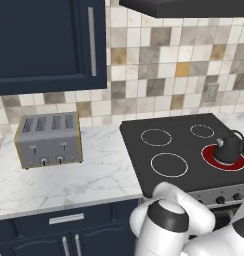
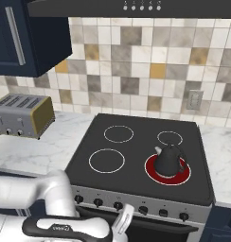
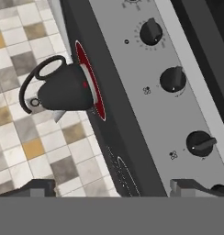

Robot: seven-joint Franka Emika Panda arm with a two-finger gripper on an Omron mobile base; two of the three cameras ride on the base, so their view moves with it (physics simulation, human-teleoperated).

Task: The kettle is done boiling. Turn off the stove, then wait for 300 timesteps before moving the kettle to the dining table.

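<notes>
The dark kettle (image 1: 228, 148) (image 2: 168, 159) (image 3: 63, 89) stands upright on the stove's front right burner (image 2: 153, 171), which glows red. The stove (image 1: 189, 150) (image 2: 136, 151) is a black cooktop over a steel front panel (image 3: 146, 114) carrying a row of dark knobs (image 3: 173, 79) (image 2: 143, 209). My gripper (image 3: 114, 188) (image 2: 126, 216) hangs low in front of that panel, a short way off the knobs and touching none. It is open, its fingertips (image 3: 38, 187) wide apart with nothing between them. The hand view is rolled sideways. The dining table is out of view.
A grey four-slot toaster (image 1: 49, 140) (image 2: 22, 116) sits on the marble counter (image 1: 94, 180) left of the stove. Navy upper cabinets (image 1: 44, 40) and a range hood (image 2: 136, 7) hang above. A wall outlet (image 2: 194, 100) is set in the tiled backsplash.
</notes>
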